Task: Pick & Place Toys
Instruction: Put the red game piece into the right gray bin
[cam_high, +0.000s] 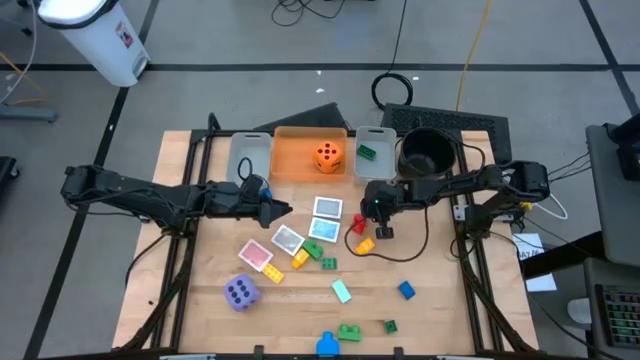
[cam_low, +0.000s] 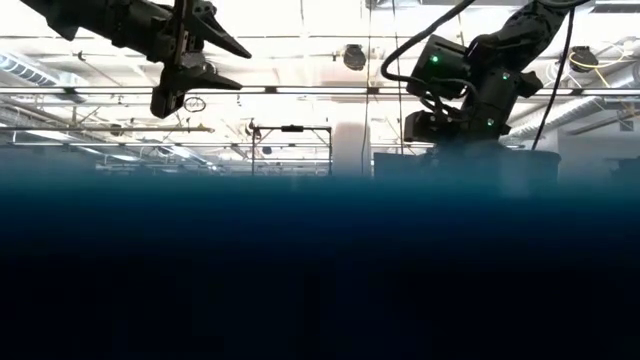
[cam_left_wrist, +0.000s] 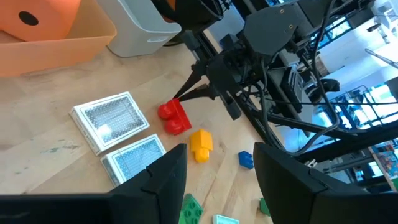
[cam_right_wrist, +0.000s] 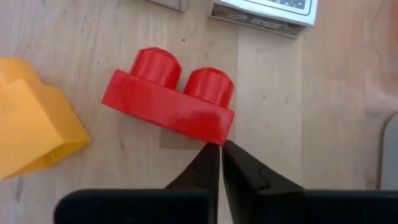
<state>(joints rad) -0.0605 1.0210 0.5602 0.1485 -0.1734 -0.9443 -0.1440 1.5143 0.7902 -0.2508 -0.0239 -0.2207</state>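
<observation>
A red brick (cam_right_wrist: 168, 106) lies on the table beside a yellow brick (cam_right_wrist: 31, 130), near two picture cards (cam_left_wrist: 112, 118). My right gripper (cam_right_wrist: 219, 149) is shut, its tips at the red brick's near corner, slanting down from the table's right. My left gripper (cam_left_wrist: 214, 180) hangs open above the table (cam_high: 200, 300), left of the cards, with nothing between its fingers. An orange die (cam_high: 327, 156) sits in the orange bin (cam_high: 290, 160). A purple die (cam_high: 241, 292) rests on the table at the near left. My right gripper's shut fingertips (cam_right_wrist: 211, 155) meet the lower corner of the red brick (cam_right_wrist: 217, 134), coming slanting down from the table's right. Nothing is between the fingers. Whether the tips touch the brick or stop just short, I cannot tell. The brick lies on the table.
A grey bin (cam_high: 250, 155) stands left of the orange one. Another grey bin (cam_high: 380, 140) holds a green brick (cam_high: 367, 153), with a black bowl (cam_high: 425, 152) to its right. More cards (cam_high: 256, 255) and green, blue and yellow bricks (cam_high: 348, 330) lie scattered toward the near edge.
</observation>
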